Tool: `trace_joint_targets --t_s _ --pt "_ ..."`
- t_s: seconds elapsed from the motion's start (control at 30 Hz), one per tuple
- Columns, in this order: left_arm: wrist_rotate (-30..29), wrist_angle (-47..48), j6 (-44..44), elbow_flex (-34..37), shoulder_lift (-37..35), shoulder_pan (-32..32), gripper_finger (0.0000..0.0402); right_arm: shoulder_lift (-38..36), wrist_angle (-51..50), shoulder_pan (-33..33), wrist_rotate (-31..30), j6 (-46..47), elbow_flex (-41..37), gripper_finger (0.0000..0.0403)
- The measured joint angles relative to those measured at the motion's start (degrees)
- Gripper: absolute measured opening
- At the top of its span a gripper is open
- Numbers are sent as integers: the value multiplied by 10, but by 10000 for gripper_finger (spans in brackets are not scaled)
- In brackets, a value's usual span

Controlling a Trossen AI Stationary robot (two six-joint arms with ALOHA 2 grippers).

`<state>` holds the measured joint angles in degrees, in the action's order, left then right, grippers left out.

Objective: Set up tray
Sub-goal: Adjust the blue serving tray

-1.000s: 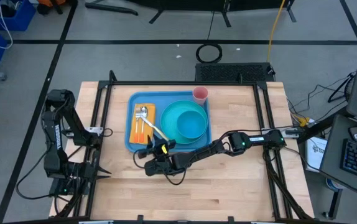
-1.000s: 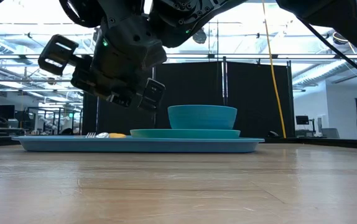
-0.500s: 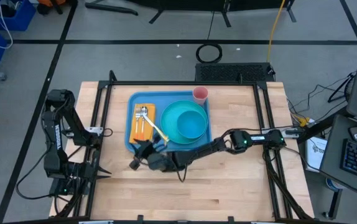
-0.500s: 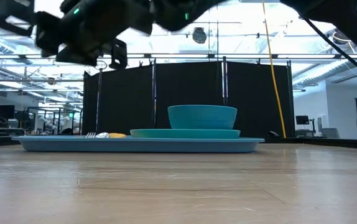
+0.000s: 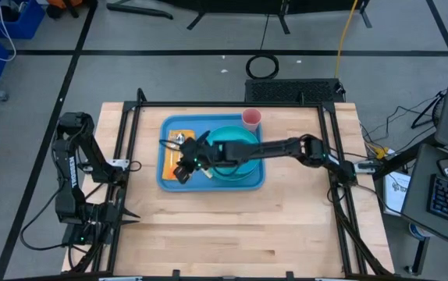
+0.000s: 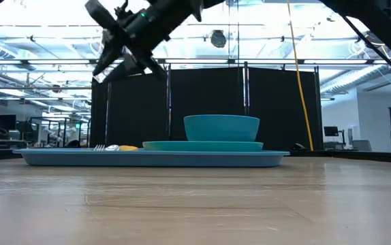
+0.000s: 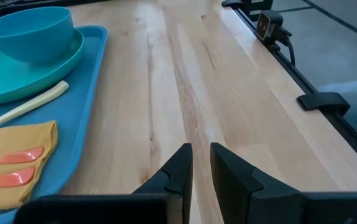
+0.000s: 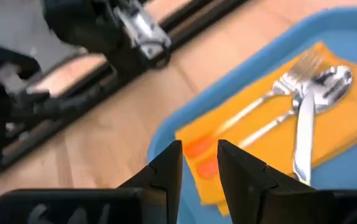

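Right jaws (image 5: 183,160) nearly closed, empty, above tray | tray (image 5: 164,176): light-blue, flat, low-rimmed | left jaws (image 7: 200,163) nearly closed

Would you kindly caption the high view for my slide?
Right gripper hovering over the cutlery-laden napkin on the tray.

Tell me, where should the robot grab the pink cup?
Probably by its rim. The pink cup stands upright with its mouth open upward, at the far right corner of the tray. Coming straight down from above looks best: one finger inside, one outside. The bowl sits close on its near side, so a sideways approach seems crowded. The right gripper hovers over the napkin.
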<state>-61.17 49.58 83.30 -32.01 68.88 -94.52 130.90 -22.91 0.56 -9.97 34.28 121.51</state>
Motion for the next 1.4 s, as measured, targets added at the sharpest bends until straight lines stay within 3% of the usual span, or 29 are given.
trace_joint_targets --t_s 0.3,0.43,0.8,0.97,1.1,1.23,1.4 --pt "-63 13 -54 0 0 0 63 -2 -82 -51 143 -78 0 91" --pt "-103 56 -22 0 -8 0 63 -1 -119 -68 187 -103 0 91" --pt "-109 93 19 0 -36 0 63 17 -141 -61 223 -182 0 91" --pt "-109 93 20 0 -41 0 63 51 -140 -39 202 -217 0 91" --pt "-108 93 20 0 -41 0 63 67 -138 -35 145 -235 0 91" --pt "-98 93 25 0 -41 0 63 69 -133 -30 140 -239 0 91" --pt "-80 88 34 0 -41 0 63 66 -130 -3 90 -257 0 91"
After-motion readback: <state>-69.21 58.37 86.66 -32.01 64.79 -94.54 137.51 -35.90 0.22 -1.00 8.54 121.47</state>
